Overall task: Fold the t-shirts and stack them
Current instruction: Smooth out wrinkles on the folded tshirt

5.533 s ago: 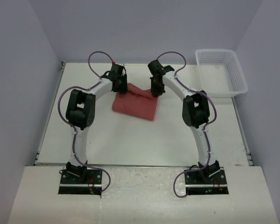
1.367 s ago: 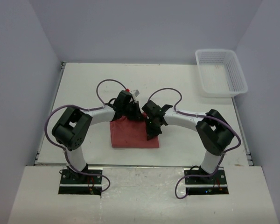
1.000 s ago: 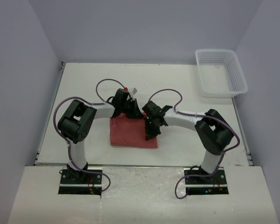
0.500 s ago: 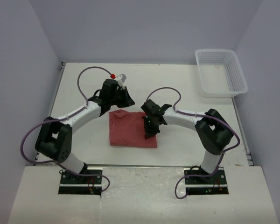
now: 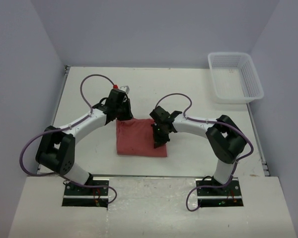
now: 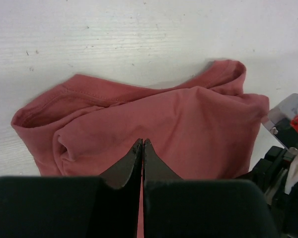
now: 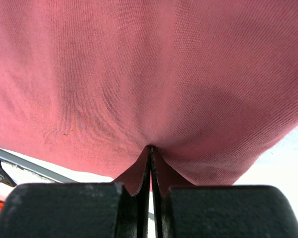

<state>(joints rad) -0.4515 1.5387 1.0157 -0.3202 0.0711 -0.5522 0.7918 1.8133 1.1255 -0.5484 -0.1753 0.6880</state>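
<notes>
Beneath both claws, on the white counter (image 5: 188, 99), lies one brick-red t-shirt (image 5: 136, 139), folded into a rough rectangle. The left claw (image 5: 124, 113) sits at the shirt's far left corner, with the cloth spreading from it toward the arm bases and toward the other claw. The right claw (image 5: 158, 141) is over the shirt's right edge, so the shirt lies between the two.

Seen from the left wrist, the left claw (image 6: 141, 143) has its jaws pressed together with no gap and nothing between them. Ahead of its tips is the t-shirt (image 6: 164, 119), bunched, with a hemmed edge curling along the far side and bare counter (image 6: 139, 29) beyond. Whether the tips touch the cloth cannot be told.

Seen from the right wrist, the right claw (image 7: 150, 148) is likewise closed tight, its tips right against the t-shirt (image 7: 139, 74), which fills nearly everything ahead of it. Whether any cloth is pinched there cannot be told.

Well off to the right claw's far right, a white mesh basket (image 5: 253, 82) stands at the counter's corner.
</notes>
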